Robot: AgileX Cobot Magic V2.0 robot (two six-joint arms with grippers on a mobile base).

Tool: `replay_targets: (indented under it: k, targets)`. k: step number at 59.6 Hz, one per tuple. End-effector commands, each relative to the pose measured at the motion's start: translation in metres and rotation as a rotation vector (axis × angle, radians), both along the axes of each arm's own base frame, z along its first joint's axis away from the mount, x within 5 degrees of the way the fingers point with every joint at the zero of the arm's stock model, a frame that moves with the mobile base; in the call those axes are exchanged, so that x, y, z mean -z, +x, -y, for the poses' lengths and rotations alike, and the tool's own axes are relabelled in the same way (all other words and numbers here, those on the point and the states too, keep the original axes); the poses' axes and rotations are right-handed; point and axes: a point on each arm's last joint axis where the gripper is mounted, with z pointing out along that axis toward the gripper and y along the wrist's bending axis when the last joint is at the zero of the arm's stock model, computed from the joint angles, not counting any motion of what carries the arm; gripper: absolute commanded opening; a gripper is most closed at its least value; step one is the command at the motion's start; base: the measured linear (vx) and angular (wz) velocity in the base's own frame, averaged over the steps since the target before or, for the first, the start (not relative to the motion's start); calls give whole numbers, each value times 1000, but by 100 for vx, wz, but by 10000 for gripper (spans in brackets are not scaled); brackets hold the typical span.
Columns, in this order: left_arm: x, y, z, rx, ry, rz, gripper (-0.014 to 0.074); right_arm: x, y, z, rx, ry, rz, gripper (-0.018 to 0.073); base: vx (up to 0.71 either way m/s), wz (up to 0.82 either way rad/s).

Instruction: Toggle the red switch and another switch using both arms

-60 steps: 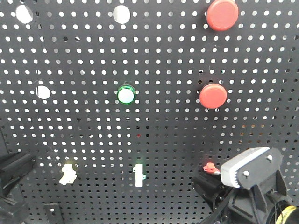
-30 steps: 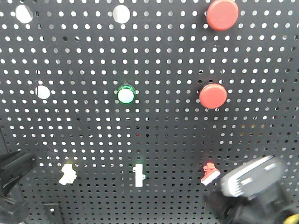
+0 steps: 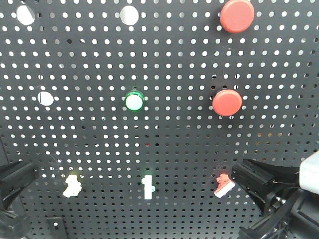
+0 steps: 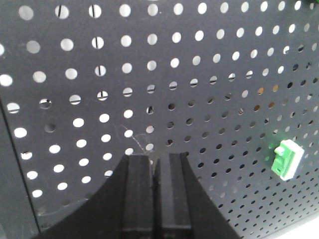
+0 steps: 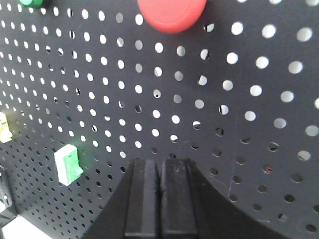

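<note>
Black pegboard (image 3: 99, 144) fills every view, standing upright before me with its controls dotted across it. The red switch (image 3: 223, 184) sits low on the right of the board, below the lower of two round red push buttons (image 3: 227, 102), and its white lever shows under the red base. My right fingers (image 3: 254, 174) are pressed together and hold nothing. In the front view their tip lies just to the right of that switch, clear of the lever. My right wrist camera does not show the switch at all, only the closed fingers (image 5: 144, 199) against the board, with a red button and two other switches in view. My left fingers (image 3: 20, 179) sit at the low left edge, and the left wrist view shows those fingers (image 4: 137, 199) drawn together and empty too. They are apart from the cream switch (image 3: 73, 185) to their right, and a white switch (image 3: 147, 187) lies further along the same row. I judge the right arm to have been at the red switch and to have drawn back from it. Next, the right tip stays clear of the lever. The left must close in on the cream switch and flick it. A push aimed too wide risks sliding off onto the board.
</note>
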Motion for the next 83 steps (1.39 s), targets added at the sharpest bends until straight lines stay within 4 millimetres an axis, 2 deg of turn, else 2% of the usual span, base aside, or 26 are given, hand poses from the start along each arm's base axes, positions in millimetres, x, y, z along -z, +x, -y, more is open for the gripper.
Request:
replay_targets:
  k: [1, 21, 29, 36, 47, 52, 61, 73, 83]
  targets:
    - [-19, -3, 1, 15, -58, 101, 2, -20, -2, 1, -8, 59, 105, -6, 0, 0]
    - [-17, -3, 1, 12, -57, 93, 2, -20, -2, 1, -8, 59, 106, -6, 0, 0]
    - [-8, -16, -12, -24, -41, 126, 2, -20, -2, 1, -8, 58, 104, -6, 0, 0]
    - [17, -35, -29, -93, -55, 159, 2, -20, -2, 1, -8, 58, 104, -6, 0, 0]
    - [72, -74, -55, -233, -72, 260, 2, -20, -2, 1, -8, 59, 105, -6, 0, 0]
    - [93, -90, -61, -274, -68, 309, 2, -20, -2, 1, -8, 59, 105, -6, 0, 0]
    - [125, -106, -64, -310, -60, 331, 2, -20, -2, 1, -8, 59, 105, -6, 0, 0]
    - [142, -112, -68, -344, -32, 207, 2, -20, -2, 1, -8, 58, 104, -6, 0, 0]
    - [146, -112, -68, -349, -29, 160, 2, -20, -2, 1, -8, 58, 104, -6, 0, 0]
